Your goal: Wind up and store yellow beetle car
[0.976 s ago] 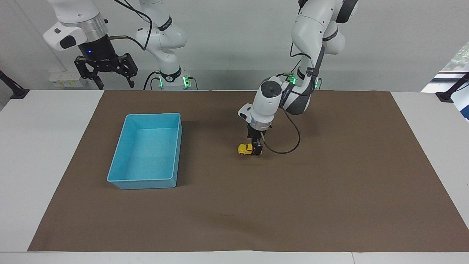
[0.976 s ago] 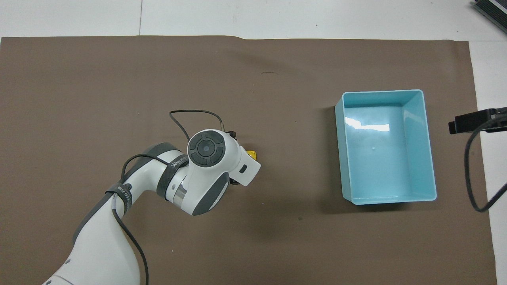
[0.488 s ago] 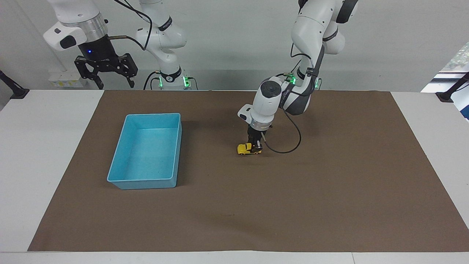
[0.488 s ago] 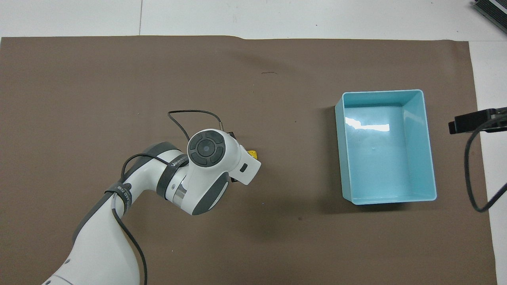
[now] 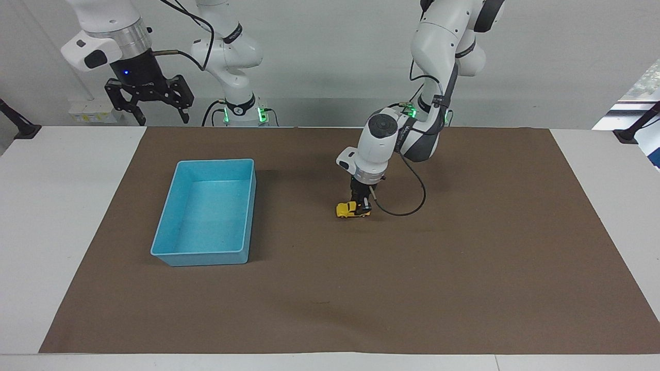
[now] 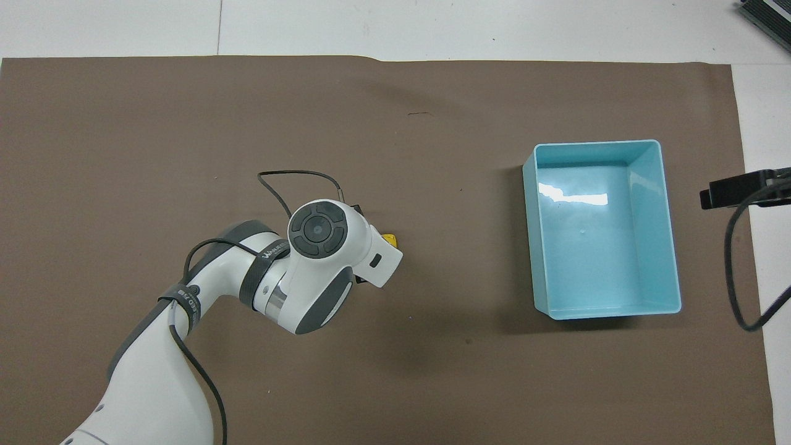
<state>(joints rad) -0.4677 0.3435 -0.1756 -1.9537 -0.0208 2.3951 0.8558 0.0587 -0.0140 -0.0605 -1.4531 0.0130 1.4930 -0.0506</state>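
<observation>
The yellow beetle car (image 5: 351, 210) sits on the brown mat (image 5: 464, 268) near the middle of the table, with its wheels down on the mat. The left gripper (image 5: 361, 207) has come straight down on it from above and its jaws are clamped on the end of the car that faces the left arm's end of the table. From overhead the arm's wrist covers nearly everything, and only a small yellow corner of the car (image 6: 389, 238) pokes out from under it. A black cable loops from the wrist out over the mat beside the car.

The blue bin (image 5: 175, 246) stands well apart from the car, toward the right arm's end of the table, with nothing in it. The right gripper (image 5: 149, 111) waits up in the air above the right arm's end of the table, jaws spread wide and holding nothing
</observation>
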